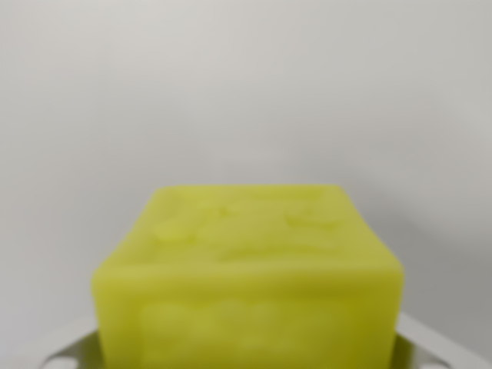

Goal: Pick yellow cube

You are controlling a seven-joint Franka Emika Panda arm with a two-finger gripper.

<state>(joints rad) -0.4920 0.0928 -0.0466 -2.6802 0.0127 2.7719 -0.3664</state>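
Blurred close-up of a bright yellow-green soft-looking cube (247, 280) filling the lower middle of the wrist view.

The yellow cube sits toward 6 o'clock, very near the camera, with 2 faces showing: a top face with faint raised marks too blurred to read, and a front face running off the bottom edge. At 7 o'clock and 5 o'clock, just beside the cube's lower corners, pale grey gripper (246, 350) parts peek out, 1 on each side (73, 350). The cube lies between them, but whether the fingers are pressing on it or standing apart cannot be told. Behind everything, from 9 o'clock through 12 to 3, is a plain, featureless light grey surface (246, 84).
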